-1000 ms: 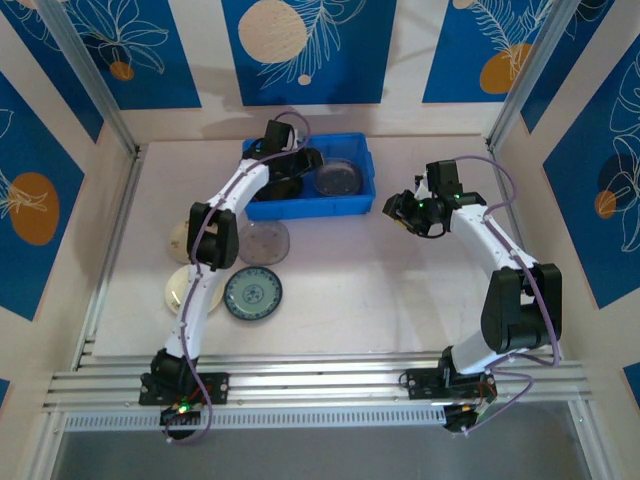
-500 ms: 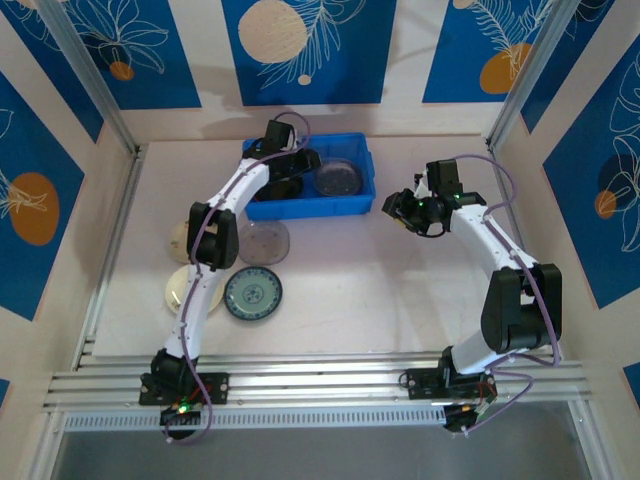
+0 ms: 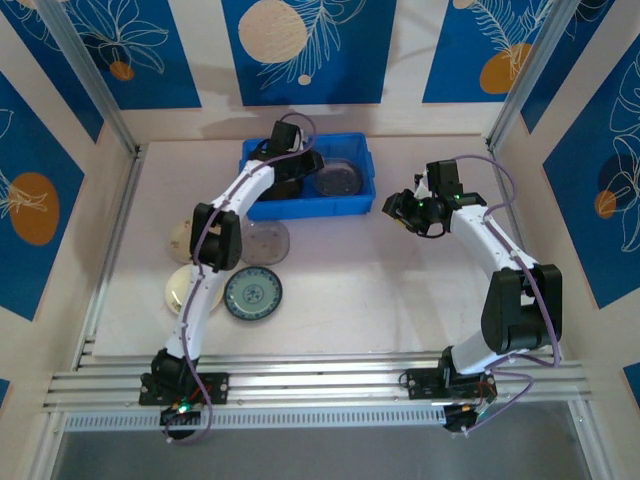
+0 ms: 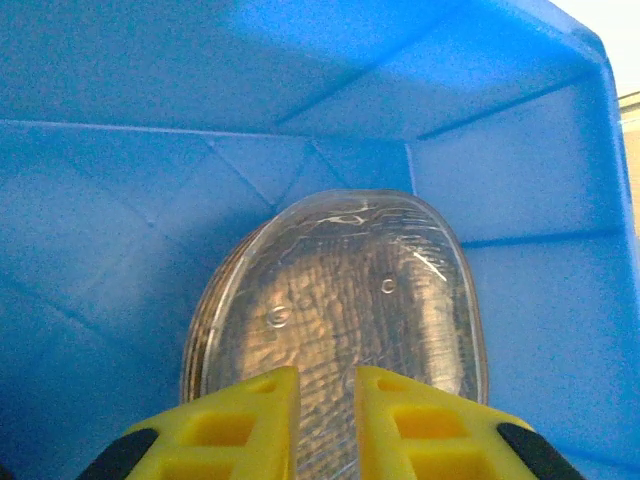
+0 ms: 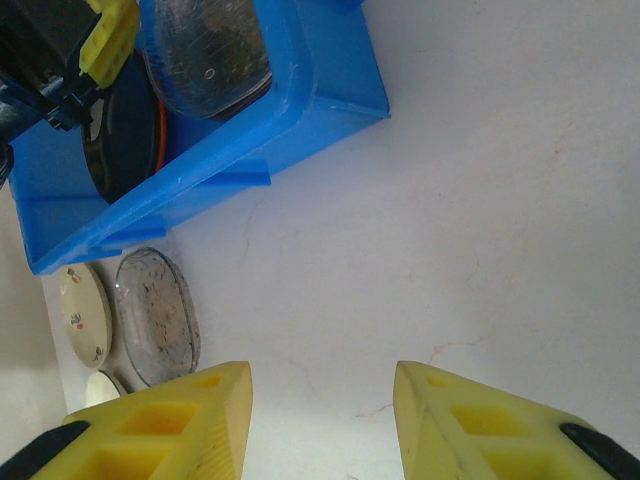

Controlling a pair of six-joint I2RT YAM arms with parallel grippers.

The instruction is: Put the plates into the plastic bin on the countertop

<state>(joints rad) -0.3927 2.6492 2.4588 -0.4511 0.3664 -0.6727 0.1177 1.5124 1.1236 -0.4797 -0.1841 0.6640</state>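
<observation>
Two arms are extended toward 12 o'clock. The left gripper (image 4: 327, 378) is held inside the blue plastic bin (image 3: 310, 209). Its fingers are drawn close, with a narrow slot between them over the near rim of a stack of clear plates (image 4: 340, 290); whether that rim is pinched cannot be told. The right gripper (image 5: 322, 370) is part open and empty above the countertop (image 3: 380, 290), at 3 o'clock of the bin. A black plate (image 5: 125, 140) is lodged in the bin at 9 o'clock of the stack. At 7 o'clock of the bin, a clear plate (image 3: 265, 241), a teal-patterned plate (image 3: 252, 293) and cream plates (image 3: 178, 288) are laid. Bare surface is seen from 3 to 6 o'clock.
</observation>
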